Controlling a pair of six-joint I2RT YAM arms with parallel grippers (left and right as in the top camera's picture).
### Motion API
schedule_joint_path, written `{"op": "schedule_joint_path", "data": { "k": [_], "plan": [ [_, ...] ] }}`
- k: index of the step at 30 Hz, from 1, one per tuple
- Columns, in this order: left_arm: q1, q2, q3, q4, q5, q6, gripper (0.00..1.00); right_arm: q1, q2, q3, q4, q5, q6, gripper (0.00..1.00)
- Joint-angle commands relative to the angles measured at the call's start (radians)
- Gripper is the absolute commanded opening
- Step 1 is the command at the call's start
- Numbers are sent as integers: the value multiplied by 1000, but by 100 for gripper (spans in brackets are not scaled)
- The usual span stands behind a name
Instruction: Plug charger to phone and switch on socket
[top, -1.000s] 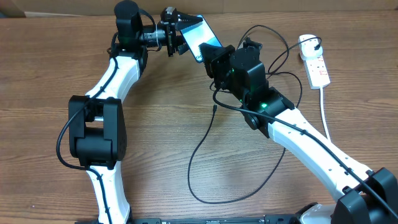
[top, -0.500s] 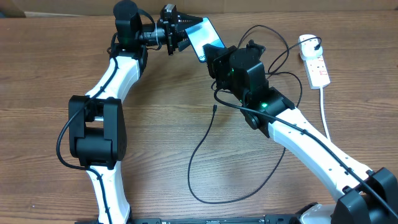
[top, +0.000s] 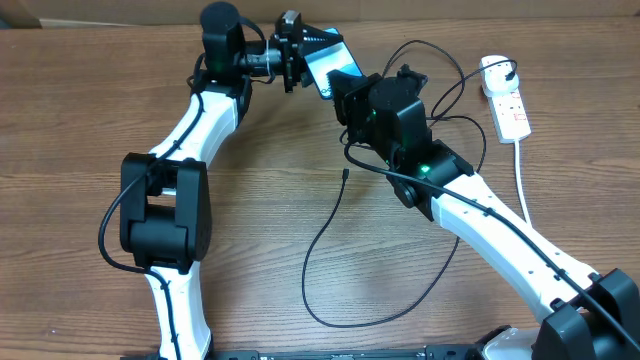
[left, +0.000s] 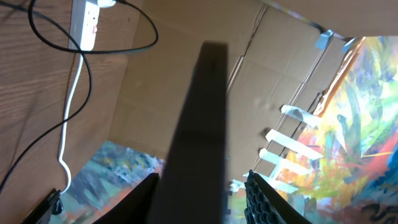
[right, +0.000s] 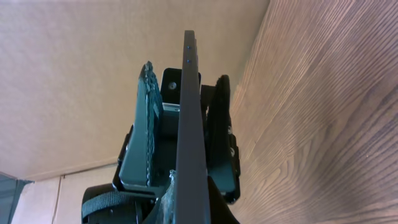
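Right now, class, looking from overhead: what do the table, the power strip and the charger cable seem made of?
Table: wood or wood-look laminate, matt; brown grain lines run across it.
Power strip: likely smooth white moulded plastic, with a rounded end.
Charger cable: black flexible sheath, probably rubbery plastic; it lies in loose loops.

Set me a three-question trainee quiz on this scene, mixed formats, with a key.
1. True or false: the charger tip is plugged into the phone.
2. Which arm's jaws are shut on the phone?
3. Fill in: the charger's other end runs to the ___.
Key: 1 false; 2 right; 3 socket.
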Motion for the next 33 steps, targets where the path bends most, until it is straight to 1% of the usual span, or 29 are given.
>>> {"op": "schedule_joint_path", "data": {
  "k": [1, 8, 19, 33],
  "plan": [
    [-4, -2, 17, 1, -10, 5, 39, 0, -3, 18, 16, 6, 3, 4],
    [4, -2, 17, 0, -10, 20, 37, -1, -3, 18, 10, 14, 3, 4],
    [22, -2, 17, -1, -6, 20, 38, -1, -3, 18, 15, 49, 2, 4],
    [28, -2, 17, -1, 5, 20, 37, -1, -3, 18, 40, 52, 2, 4]
  ]
}}
